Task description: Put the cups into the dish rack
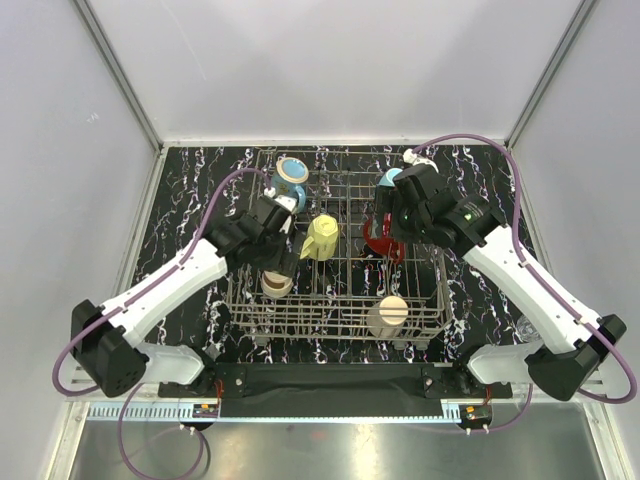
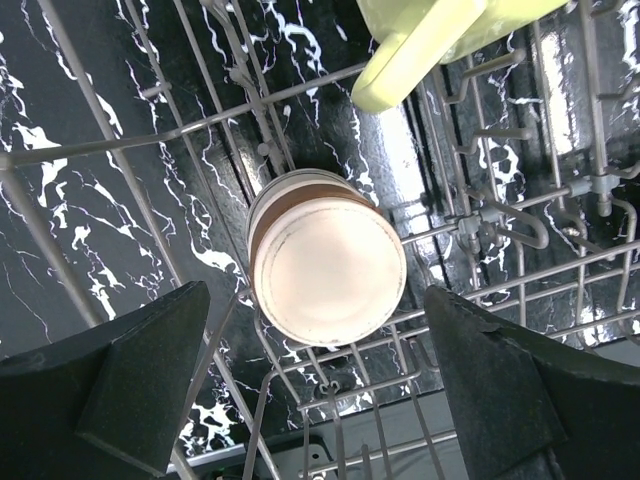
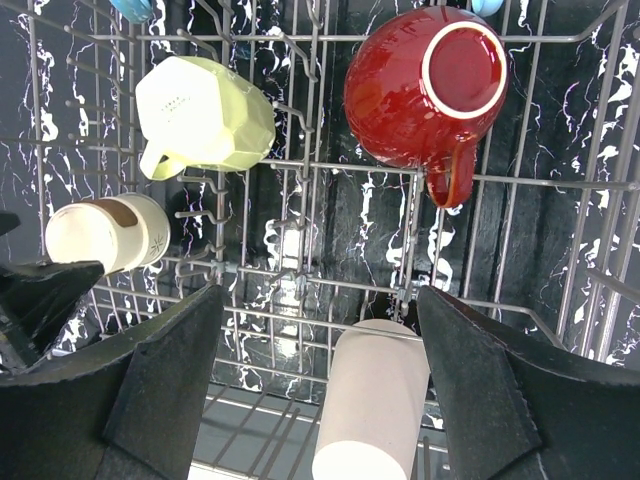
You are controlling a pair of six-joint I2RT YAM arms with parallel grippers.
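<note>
Black marbled tabletop [image 1: 180, 200] ran under the grey wire dish rack [image 1: 340, 318], with pale enclosure walls around it. From my station I counted six cups inside the rack. A cream mug with a brown band [image 2: 325, 270] sat bottom-up among the tines at the rack's front left. A yellow-green mug [image 3: 205, 125] leaned near the rack's centre with its base towards the camera. A red mug [image 3: 425, 85] stood inverted right of centre, handle pointing to the rack's front. Light blue mugs were at the rack's back left and back right, and a plain cream cup [image 3: 370, 410] lay at its front right.

My left gripper [image 2: 317, 290] hung over the banded mug with its jaws spread wide, clear of the mug on both sides and gripping nothing. My right gripper [image 3: 320, 290] hovered above the rack's right half, equally wide and empty.

A small dark mark on the banded mug's side and faint stamping under the yellow-green mug were too small for me to read.
</note>
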